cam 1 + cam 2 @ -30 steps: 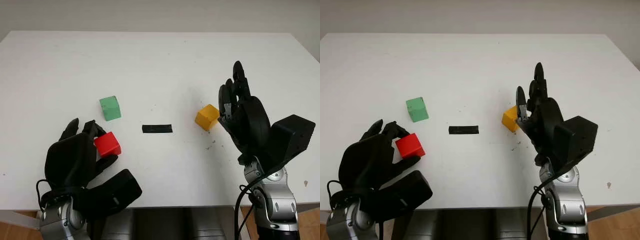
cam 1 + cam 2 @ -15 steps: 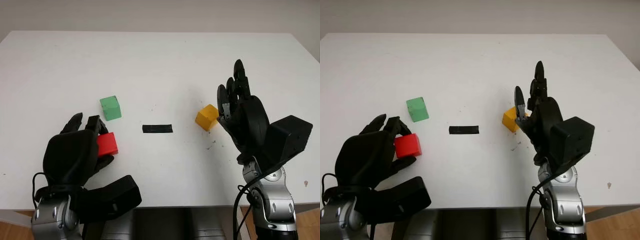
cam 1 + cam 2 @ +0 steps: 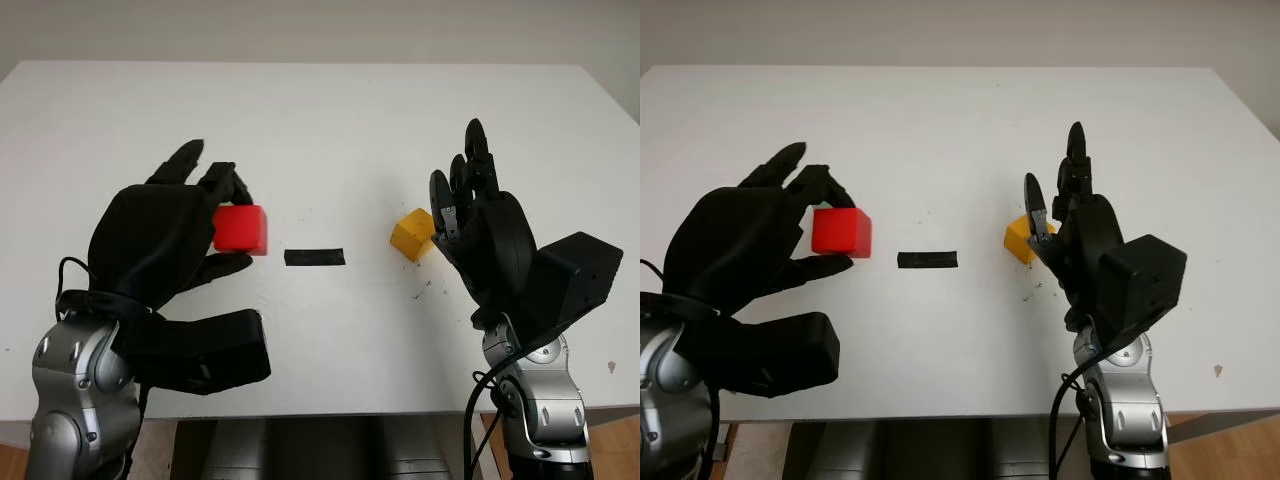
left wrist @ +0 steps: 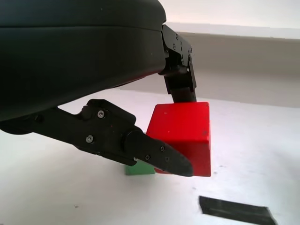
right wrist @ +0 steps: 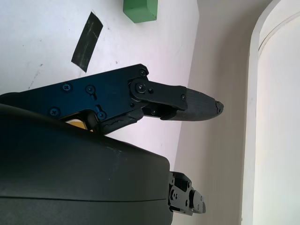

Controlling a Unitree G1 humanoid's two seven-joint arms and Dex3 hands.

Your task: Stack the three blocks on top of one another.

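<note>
My left hand [image 3: 236, 222] is shut on the red block [image 3: 245, 232] and holds it in the air over the left part of the white table [image 3: 320, 120]. In the left wrist view the green block [image 4: 139, 169] lies on the table just below and behind the red block [image 4: 183, 136]; in the head views the hand and the red block hide it. The yellow block [image 3: 413, 233] sits right of centre. My right hand [image 3: 462, 190] is open, close beside the yellow block on its right.
A short strip of black tape [image 3: 314, 257] lies on the table between the red and yellow blocks. The table's front edge [image 3: 350, 411] runs beneath both forearms. A wall rises behind the far edge.
My left hand has lifted the red block off the table and carried it up and away from me, over the spot where the green block lay. The right hand has barely moved.
</note>
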